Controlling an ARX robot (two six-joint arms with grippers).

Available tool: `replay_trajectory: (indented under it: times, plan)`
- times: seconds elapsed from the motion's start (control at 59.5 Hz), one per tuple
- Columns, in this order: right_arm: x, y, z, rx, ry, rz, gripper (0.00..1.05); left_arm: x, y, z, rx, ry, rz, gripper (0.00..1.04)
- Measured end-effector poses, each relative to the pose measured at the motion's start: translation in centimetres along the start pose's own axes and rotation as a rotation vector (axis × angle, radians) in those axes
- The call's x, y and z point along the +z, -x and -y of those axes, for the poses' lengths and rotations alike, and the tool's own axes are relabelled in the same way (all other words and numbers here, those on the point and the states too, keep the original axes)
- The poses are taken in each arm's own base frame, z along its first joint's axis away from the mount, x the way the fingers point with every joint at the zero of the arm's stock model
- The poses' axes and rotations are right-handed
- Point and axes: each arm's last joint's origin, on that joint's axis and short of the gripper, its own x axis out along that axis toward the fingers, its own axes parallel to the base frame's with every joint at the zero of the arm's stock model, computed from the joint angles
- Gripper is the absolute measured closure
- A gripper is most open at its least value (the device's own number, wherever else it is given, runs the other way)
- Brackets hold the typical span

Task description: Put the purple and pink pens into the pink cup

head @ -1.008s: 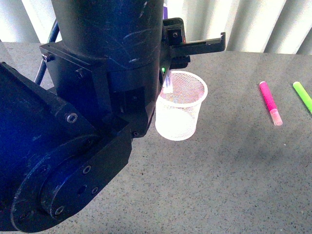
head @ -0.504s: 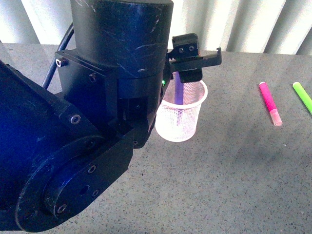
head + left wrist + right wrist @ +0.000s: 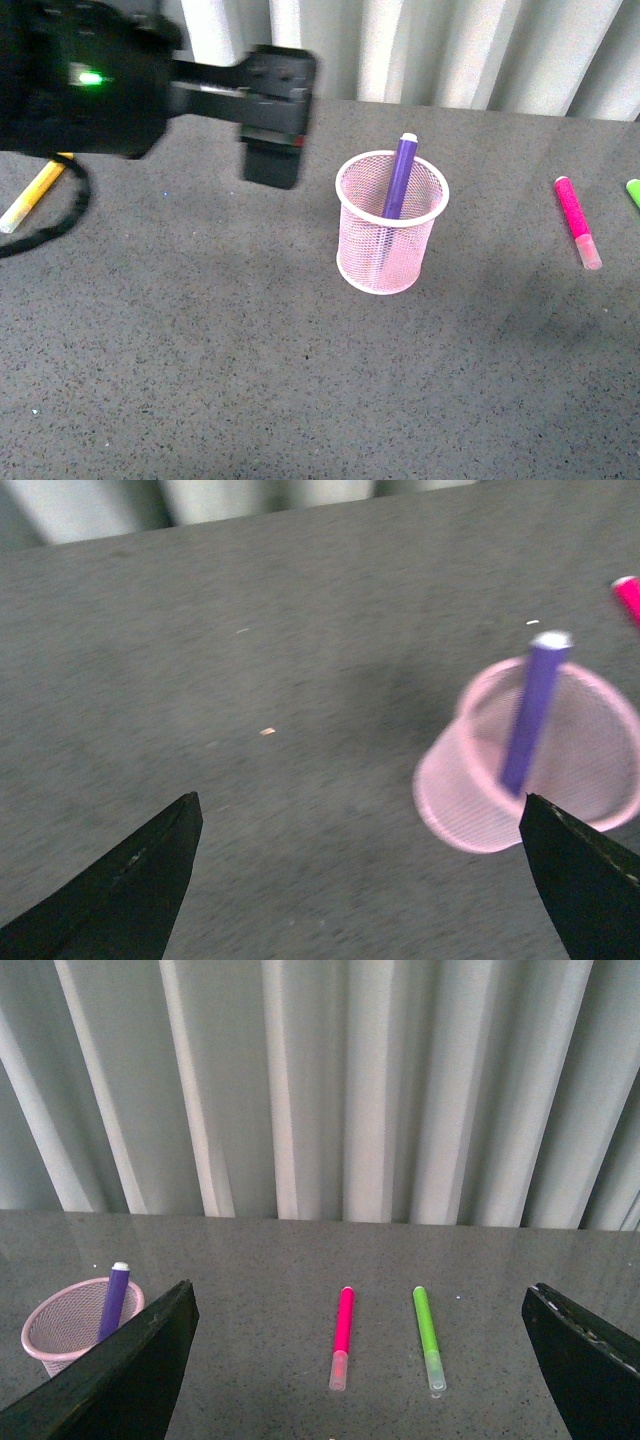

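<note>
The pink cup (image 3: 388,255) stands upright mid-table. The purple pen (image 3: 400,172) leans inside it, its tip sticking out above the rim. The pink pen (image 3: 576,218) lies flat on the table to the cup's right. My left gripper (image 3: 275,130) hovers open and empty to the left of the cup, blurred. In the left wrist view its fingertips frame bare table, with the left gripper (image 3: 357,810) beside the pink cup (image 3: 450,805) and purple pen (image 3: 530,715). The open right gripper (image 3: 360,1295) looks at the pink pen (image 3: 341,1332) from a distance, and the pink cup (image 3: 55,1328) shows to one side.
A green marker (image 3: 427,1332) lies parallel to the pink pen, on the side away from the cup. A yellow marker (image 3: 35,192) lies at the far left under my left arm. A pleated white curtain (image 3: 450,50) backs the grey table.
My left gripper has let go of the purple pen, which now stands in the cup. The left arm has pulled away to the left, uncovering the table.
</note>
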Motion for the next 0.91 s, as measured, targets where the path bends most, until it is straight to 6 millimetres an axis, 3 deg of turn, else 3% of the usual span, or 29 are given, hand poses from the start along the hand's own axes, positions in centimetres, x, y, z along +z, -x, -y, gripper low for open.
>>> replay_trajectory:
  times: [0.084,0.218,0.336,0.403,0.453,0.537,0.722,0.907]
  plan:
    - [0.0,0.0,0.0,0.001,0.000,0.000,0.07,0.1,0.6,-1.1,0.036,-0.014,0.000,0.07]
    - [0.0,0.0,0.0,0.003,0.000,0.000,0.07,0.0,0.6,-0.9,0.035,-0.037,0.004,0.07]
    - [0.0,0.0,0.0,0.001,0.000,0.000,0.07,-2.1,1.1,-1.6,0.300,0.018,0.281,0.26]
    - [0.0,0.0,0.0,-0.001,0.000,0.000,0.07,-3.5,2.5,-2.3,0.338,0.050,0.384,0.37]
    - [0.0,0.0,0.0,0.000,0.000,0.000,0.07,-3.8,4.6,-3.6,0.364,0.082,0.485,0.51]
    - [0.0,0.0,0.0,0.003,0.000,0.000,0.07,-4.5,6.6,-4.5,0.375,0.095,0.516,0.67]
    - [0.0,0.0,0.0,0.000,0.000,0.000,0.07,-6.3,9.2,-5.2,0.358,0.093,0.502,1.00]
    - [0.0,0.0,0.0,0.002,0.000,0.000,0.07,-7.5,11.3,-5.9,0.372,0.099,0.501,1.01]
